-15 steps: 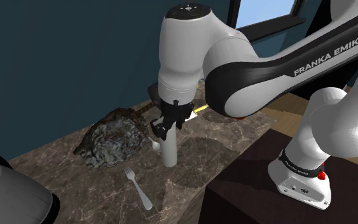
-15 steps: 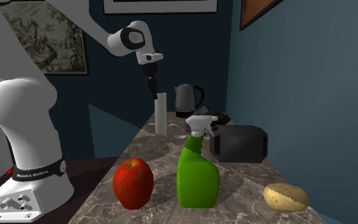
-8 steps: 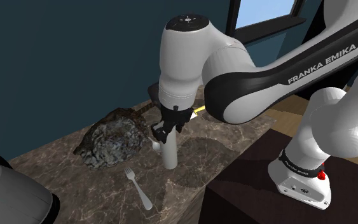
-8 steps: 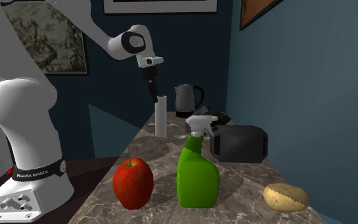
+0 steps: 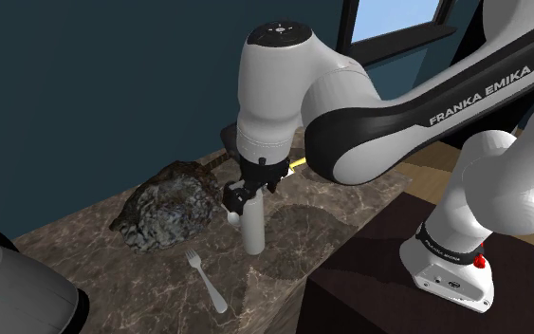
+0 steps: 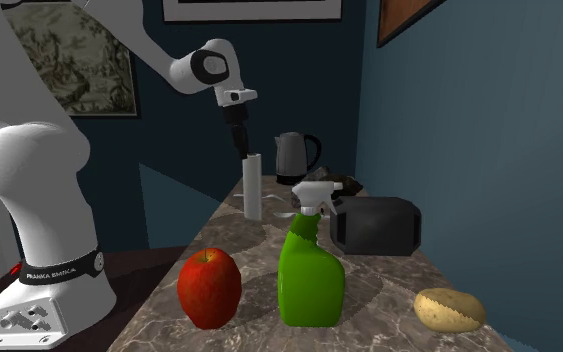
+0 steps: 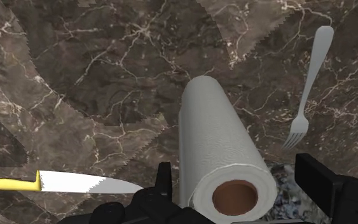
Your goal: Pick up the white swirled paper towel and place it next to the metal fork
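A home kitchen: marble counter [image 6: 394,288], kettle [image 6: 297,157], toaster [image 6: 374,224].

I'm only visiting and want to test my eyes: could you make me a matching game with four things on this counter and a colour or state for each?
Things:
1. paper towel roll
2. fork
3. apple
4. spray bottle

Colour or state:
A. green
B. lying flat
C. red
D. white and upright

Pairs: 1-D, 2-B, 3-C, 4-A
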Action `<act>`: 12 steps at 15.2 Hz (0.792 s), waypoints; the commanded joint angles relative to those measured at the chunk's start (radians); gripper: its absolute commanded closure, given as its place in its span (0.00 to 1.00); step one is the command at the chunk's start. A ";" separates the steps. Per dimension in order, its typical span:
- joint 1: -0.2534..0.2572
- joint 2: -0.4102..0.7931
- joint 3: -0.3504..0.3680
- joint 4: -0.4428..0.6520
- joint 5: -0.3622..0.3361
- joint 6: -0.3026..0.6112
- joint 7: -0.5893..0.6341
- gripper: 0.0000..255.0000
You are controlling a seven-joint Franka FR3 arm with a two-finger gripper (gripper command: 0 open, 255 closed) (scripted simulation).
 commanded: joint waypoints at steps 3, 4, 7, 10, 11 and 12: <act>0.012 -0.042 -0.011 0.033 0.021 -0.072 -0.016 0.00; 0.016 -0.060 -0.017 0.052 0.029 -0.107 -0.022 0.00; 0.020 -0.073 -0.021 0.068 0.034 -0.135 -0.026 0.00; 0.020 -0.073 -0.021 0.068 0.034 -0.135 -0.026 0.00; 0.020 -0.073 -0.021 0.068 0.034 -0.135 -0.026 0.00; 0.020 -0.073 -0.021 0.068 0.034 -0.135 -0.026 0.00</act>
